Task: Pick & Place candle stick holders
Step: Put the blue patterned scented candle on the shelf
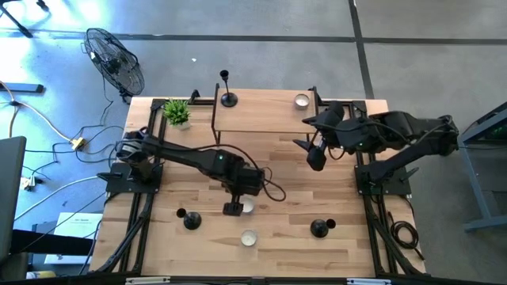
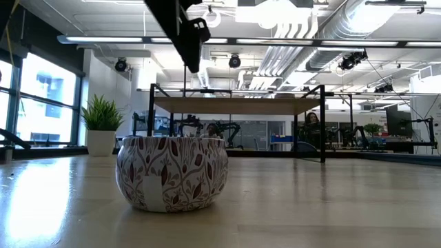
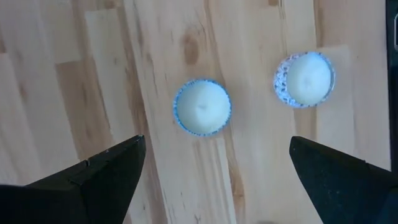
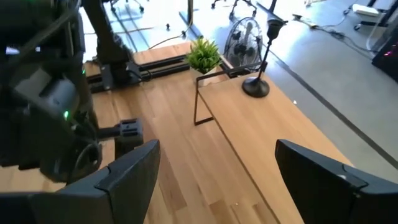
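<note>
Here, from above, the left hand [image 1: 234,208] hangs over the middle of the wooden bench [image 1: 269,158], right beside a white candle cup [image 1: 247,207]. A second candle cup [image 1: 249,237] sits nearer the front edge. A third candle cup [image 1: 301,100] rests on the raised shelf [image 1: 261,111] at the far side. One black candle holder [image 1: 227,96] stands on that shelf too, to the left. Another black holder [image 1: 191,220] stands at the near left, and one more holder [image 1: 319,229] at the near right. The right hand [image 1: 315,158] hangs over the right side of the bench, holding nothing. A small green plant [image 1: 177,112] sits at the far left corner.

From bench height, a patterned cup [image 2: 171,172] fills the front, with the plant [image 2: 101,124] behind it.

From the left wrist, the dark fingers [image 3: 93,180] are spread wide above two cups [image 3: 201,106], holding nothing.

From the right wrist, the fingers [image 4: 124,180] are wide apart too. The far holder [image 4: 256,87] stands on the shelf near the plant [image 4: 204,55].
</note>
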`<state>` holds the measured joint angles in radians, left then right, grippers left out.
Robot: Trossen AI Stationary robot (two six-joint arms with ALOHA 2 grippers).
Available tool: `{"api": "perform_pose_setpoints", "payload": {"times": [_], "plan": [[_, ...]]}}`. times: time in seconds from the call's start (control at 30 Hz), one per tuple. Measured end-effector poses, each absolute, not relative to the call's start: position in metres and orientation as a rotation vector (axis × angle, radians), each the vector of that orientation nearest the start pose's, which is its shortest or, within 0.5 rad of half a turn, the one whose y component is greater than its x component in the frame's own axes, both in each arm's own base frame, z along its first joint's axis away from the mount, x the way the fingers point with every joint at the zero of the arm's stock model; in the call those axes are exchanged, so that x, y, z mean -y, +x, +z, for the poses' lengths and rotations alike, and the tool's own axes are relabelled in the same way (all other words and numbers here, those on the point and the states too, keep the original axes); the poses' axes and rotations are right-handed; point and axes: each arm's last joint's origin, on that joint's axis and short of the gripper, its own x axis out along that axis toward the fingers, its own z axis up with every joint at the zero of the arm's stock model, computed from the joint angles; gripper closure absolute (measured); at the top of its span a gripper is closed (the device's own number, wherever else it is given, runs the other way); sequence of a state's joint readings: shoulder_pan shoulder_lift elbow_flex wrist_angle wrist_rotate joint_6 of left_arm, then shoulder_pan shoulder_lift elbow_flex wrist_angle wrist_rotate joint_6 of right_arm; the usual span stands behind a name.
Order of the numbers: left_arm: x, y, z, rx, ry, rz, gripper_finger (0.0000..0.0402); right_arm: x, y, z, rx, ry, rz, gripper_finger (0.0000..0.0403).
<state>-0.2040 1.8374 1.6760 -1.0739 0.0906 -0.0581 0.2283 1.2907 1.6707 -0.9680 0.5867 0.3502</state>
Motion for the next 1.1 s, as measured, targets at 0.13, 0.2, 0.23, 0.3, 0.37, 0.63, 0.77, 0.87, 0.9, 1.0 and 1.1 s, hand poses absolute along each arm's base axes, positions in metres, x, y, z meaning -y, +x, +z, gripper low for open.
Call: {"api": "perform_pose_setpoints", "payload": {"times": [0.13,0.2,0.23,0.3,0.37,0.63,0.77,0.87,0.9,1.0,1.1], "plan": [[0.083,0.363,0.269,-1.255,0.056,-0.227,0.0011,-0.043,0.225,0.453,-0.451,0.114,-0.458,0.0091],[0.086,0.363,0.261,-1.248,0.065,-0.232,0.0011,-0.047,0.224,0.453,-0.445,0.125,-0.452,0.0091],[0.087,0.362,0.256,-1.249,0.073,-0.229,0.0011,-0.049,0.223,0.453,-0.444,0.132,-0.445,0.0091],[0.087,0.361,0.249,-1.249,0.100,-0.211,0.0011,-0.052,0.223,0.453,-0.441,0.144,-0.436,0.0091],[0.088,0.362,0.245,-1.238,0.116,-0.198,0.0011,-0.055,0.222,0.453,-0.438,0.156,-0.426,0.0091],[0.088,0.365,0.234,-1.186,0.136,-0.215,0.0011,-0.065,0.219,0.454,-0.424,0.157,-0.416,0.0091],[0.089,0.367,0.231,-1.149,0.145,-0.242,0.0011,-0.069,0.217,0.454,-0.424,0.156,-0.398,0.0091],[0.090,0.367,0.230,-1.143,0.144,-0.256,0.0011,-0.072,0.216,0.454,-0.425,0.153,-0.385,0.0091],[0.089,0.367,0.229,-1.145,0.153,-0.264,0.0011,-0.073,0.216,0.454,-0.425,0.152,-0.382,0.0091],[0.089,0.365,0.225,-1.158,0.182,-0.283,0.0011,-0.075,0.215,0.454,-0.421,0.147,-0.384,0.0091],[0.088,0.362,0.219,-1.176,0.185,-0.283,0.0011,-0.076,0.215,0.454,-0.416,0.142,-0.388,0.0091]]}}
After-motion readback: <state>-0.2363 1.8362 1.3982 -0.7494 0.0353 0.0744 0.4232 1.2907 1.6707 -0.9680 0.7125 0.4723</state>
